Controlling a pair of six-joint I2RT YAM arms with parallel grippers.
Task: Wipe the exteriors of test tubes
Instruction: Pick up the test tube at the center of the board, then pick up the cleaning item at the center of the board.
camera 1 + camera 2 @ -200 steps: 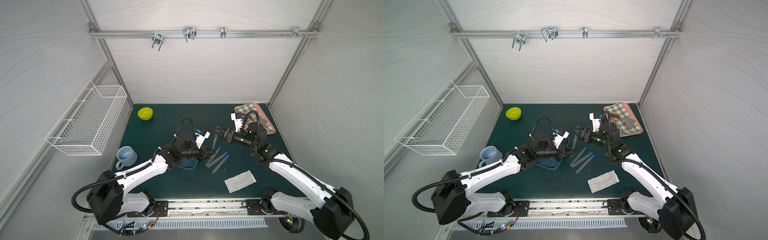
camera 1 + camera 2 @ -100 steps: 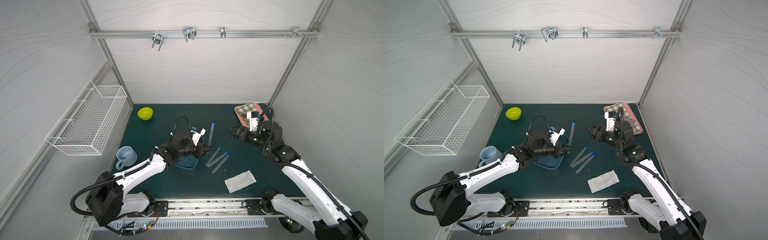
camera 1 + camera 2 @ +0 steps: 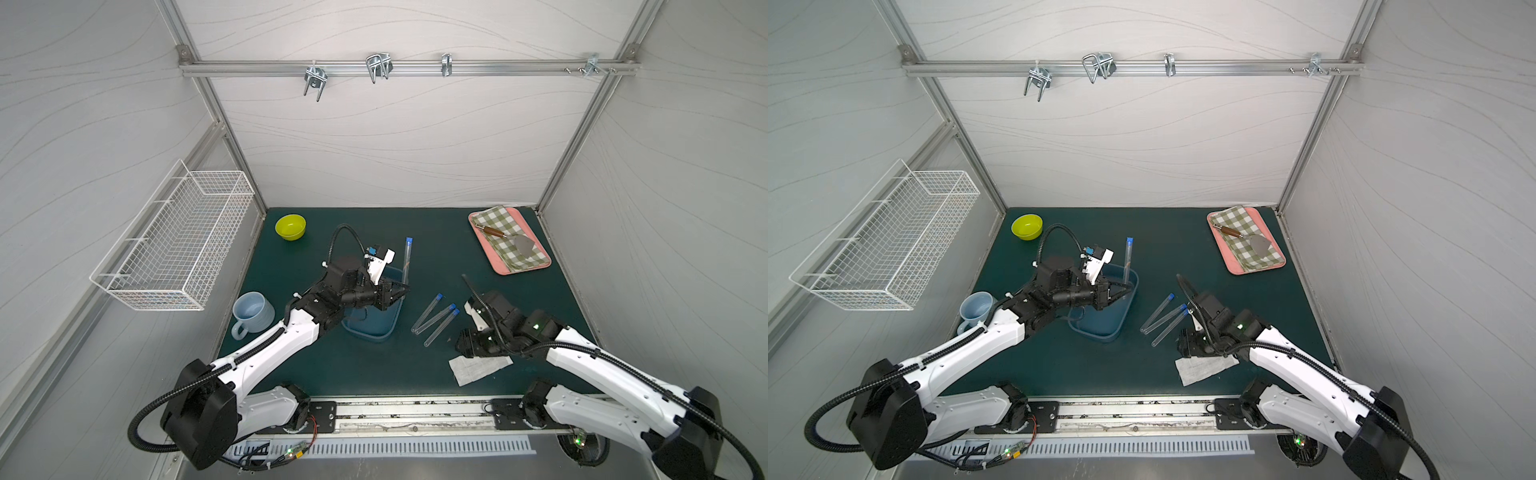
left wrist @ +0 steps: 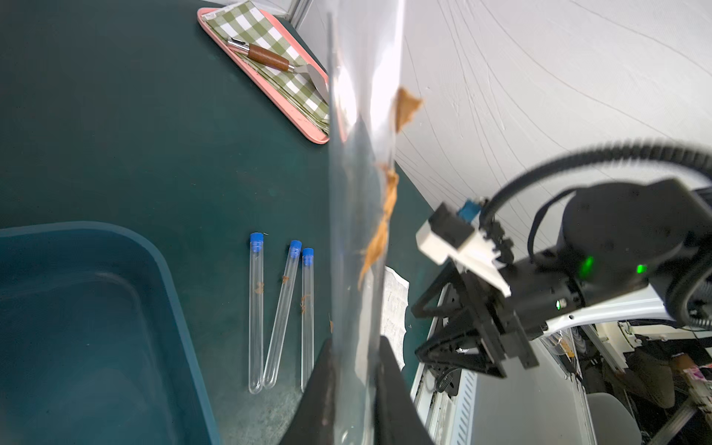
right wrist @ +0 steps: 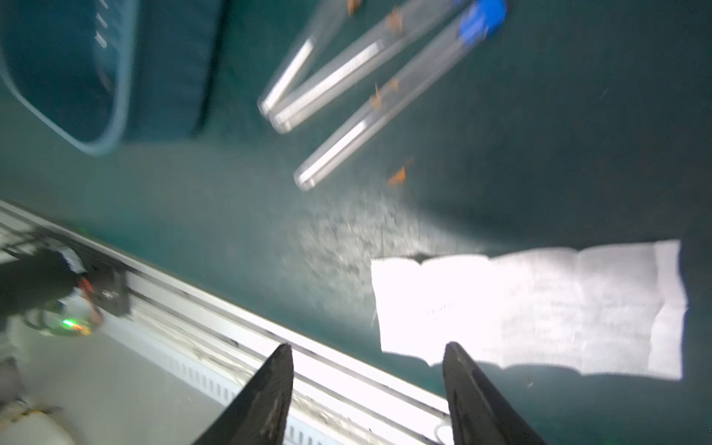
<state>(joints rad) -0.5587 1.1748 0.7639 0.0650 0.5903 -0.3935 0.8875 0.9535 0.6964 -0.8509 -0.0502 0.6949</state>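
**Left arm.** The left end effector (image 3: pixel 401 290) is pressed together on the rounded lower end of one test tube (image 3: pixel 407 259), pinching it. This tube stands nearly upright with its blue cap uppermost, above the far rim of the blue tray (image 3: pixel 370 335). The left wrist view shows brown smears along its wall.

**Bench.** The three test tubes (image 3: pixel 434 319) lie flat on the bench (image 3: pixel 374 365) just beside the tray, on the right arm's side, caps toward the back wall. Two meet at their rounded ends, and the third lies just beside them. Brown specks show on all three.

**Right arm.** The right end effector (image 5: pixel 368 346) has its jaws spread and grips nothing. It hangs low over one edge of the white wipe (image 3: pixel 478 369). The wipe lies flat near the bench's front edge, close to the tubes' rounded ends. Contact between fingertips and wipe cannot be determined.

**Other items.** A yellow bowl (image 3: pixel 290 226) and a mug (image 3: pixel 252 309) sit on the left arm's side. A pink tray (image 3: pixel 500 270) holds a checked cloth and a brown-handled tool at the back corner.
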